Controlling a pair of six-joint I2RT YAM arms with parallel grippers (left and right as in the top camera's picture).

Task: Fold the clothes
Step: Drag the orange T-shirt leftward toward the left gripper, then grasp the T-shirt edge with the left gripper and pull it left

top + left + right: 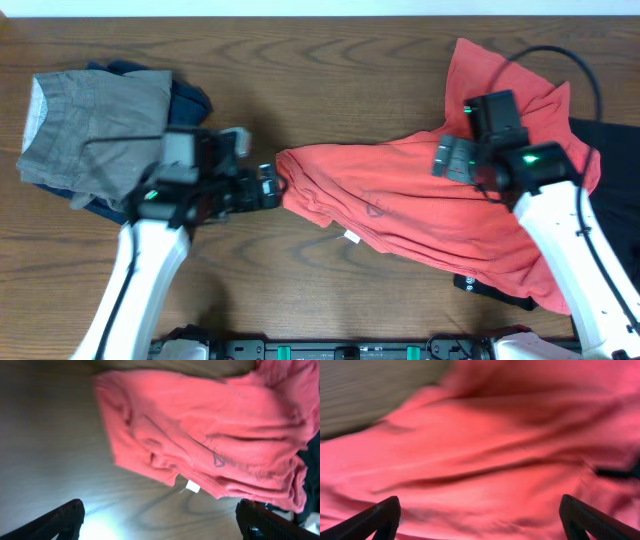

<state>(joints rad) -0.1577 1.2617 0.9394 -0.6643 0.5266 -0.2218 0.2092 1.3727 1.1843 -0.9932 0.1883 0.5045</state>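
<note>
Crumpled coral-red fabric T-shirt [420,215] lies right of centre on the brown wooden worktop [330,80]; left fingers [60,520] spread wide just off its edge, right fingers [375,520] spread above it.

In the overhead view the right arm [560,230] covered the right part of the coral T-shirt [400,215]; a black garment [612,150] ran off the frame's right edge; a black thing [482,288] poked out under the shirt's lower edge, too hidden to name; at upper left a blue garment [192,95] lay mostly buried under the grey garment [100,125]; the faint print [375,208] on the shirt was too small to read; the right wrist view showed blurred fabric; the left gripper's fingers [62,520] and the right gripper's fingers [375,520] were cut off at the bottom corners.
</note>
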